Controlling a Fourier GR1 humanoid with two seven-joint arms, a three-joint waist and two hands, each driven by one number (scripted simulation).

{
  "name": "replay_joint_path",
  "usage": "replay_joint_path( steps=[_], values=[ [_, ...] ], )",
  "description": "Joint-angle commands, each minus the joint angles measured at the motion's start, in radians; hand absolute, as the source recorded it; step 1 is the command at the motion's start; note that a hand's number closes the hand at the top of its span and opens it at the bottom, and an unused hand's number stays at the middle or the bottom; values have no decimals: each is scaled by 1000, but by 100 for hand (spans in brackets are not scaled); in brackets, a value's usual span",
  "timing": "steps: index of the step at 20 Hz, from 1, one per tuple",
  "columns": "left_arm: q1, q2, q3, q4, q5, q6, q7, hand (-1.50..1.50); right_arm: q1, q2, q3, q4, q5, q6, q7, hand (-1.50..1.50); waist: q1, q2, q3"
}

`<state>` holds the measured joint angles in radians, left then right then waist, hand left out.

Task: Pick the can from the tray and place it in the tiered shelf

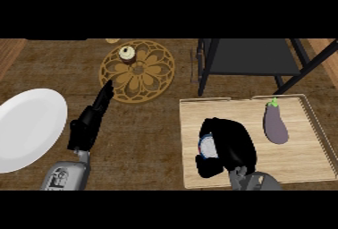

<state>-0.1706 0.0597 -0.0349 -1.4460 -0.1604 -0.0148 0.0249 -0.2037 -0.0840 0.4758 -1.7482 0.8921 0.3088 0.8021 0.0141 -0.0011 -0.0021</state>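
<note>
On the wooden tray (310, 134) at the right, my right hand (228, 147) is curled round the can (208, 145); only a blue and white sliver of the can shows at the hand's left side. The dark tiered shelf (251, 58) stands just behind the tray at the top right. My left hand (92, 118) rests at the left of the view, fingers straight and pointing up, holding nothing.
A purple eggplant (275, 125) lies on the tray's right half. A white plate (26, 129) sits at the left edge. A round patterned trivet (138, 71) with a small cupcake-like item (127, 53) on it lies behind the left hand.
</note>
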Motion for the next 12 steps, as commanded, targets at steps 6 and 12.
replay_joint_path(
  steps=[6,12],
  values=[
    [-30,-14,-8,27,-12,9,-10,0,-227,83,274,145,-65,-489,297,150,19,5,2],
    [23,30,13,4,27,-51,-28,0,-385,83,330,73,-1,-663,429,150,16,-2,1]
  ],
)
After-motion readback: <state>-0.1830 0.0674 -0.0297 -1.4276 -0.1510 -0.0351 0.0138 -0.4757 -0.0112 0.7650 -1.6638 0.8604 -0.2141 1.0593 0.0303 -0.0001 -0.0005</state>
